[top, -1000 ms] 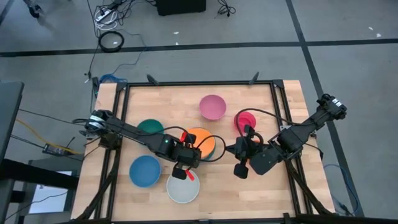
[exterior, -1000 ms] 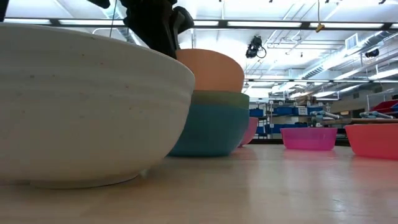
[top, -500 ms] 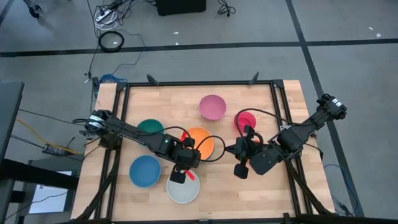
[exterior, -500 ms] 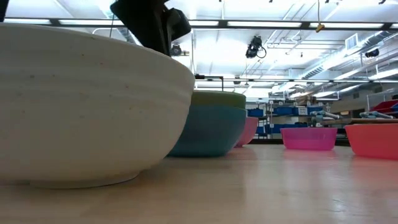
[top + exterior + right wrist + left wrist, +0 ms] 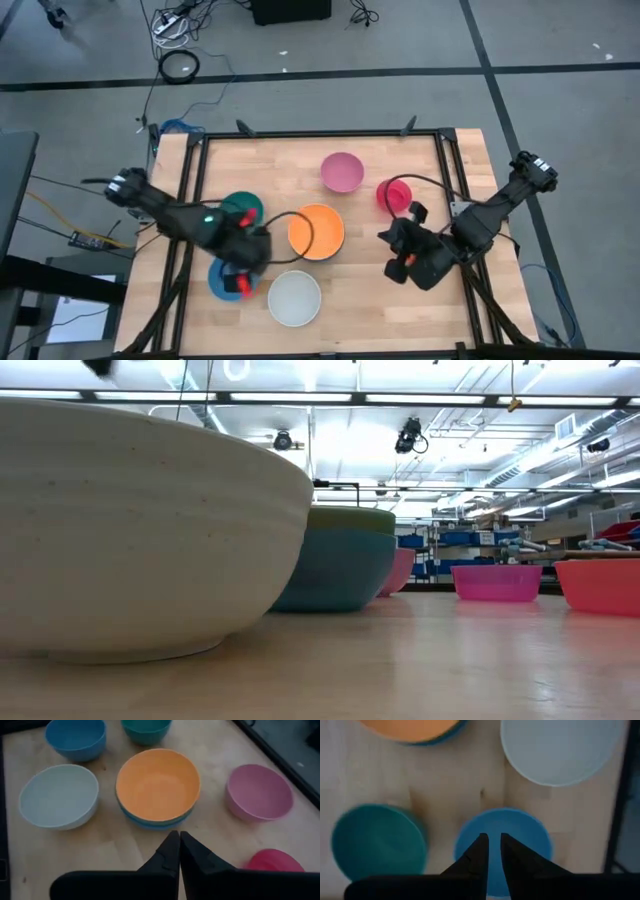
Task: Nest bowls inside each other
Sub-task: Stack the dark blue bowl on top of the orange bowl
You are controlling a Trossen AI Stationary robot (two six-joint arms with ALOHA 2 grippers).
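Lighting's pretty even from overhead here, bright and flat, so the table [image 5: 400, 300] only gets soft, short shadows under the bowls. In the low view the ceiling light strips [image 5: 450, 398] are blown out a bit, and the white bowl [image 5: 140, 530] right up against the lens bulges huge and looks slightly soft. The left wrist view is blurry all over, probably motion smear, with the teal bowl [image 5: 377, 842] fuzzy at its edges. The right wrist view is sharper, no real glare.

A lab or workshop is indicated: strip lights [image 5: 420, 398] and racks with blue bins [image 5: 470, 538] are seen behind the desk [image 5: 360, 290] (cables [image 5: 178, 65] lie on the grey floor [image 5: 560, 110]).
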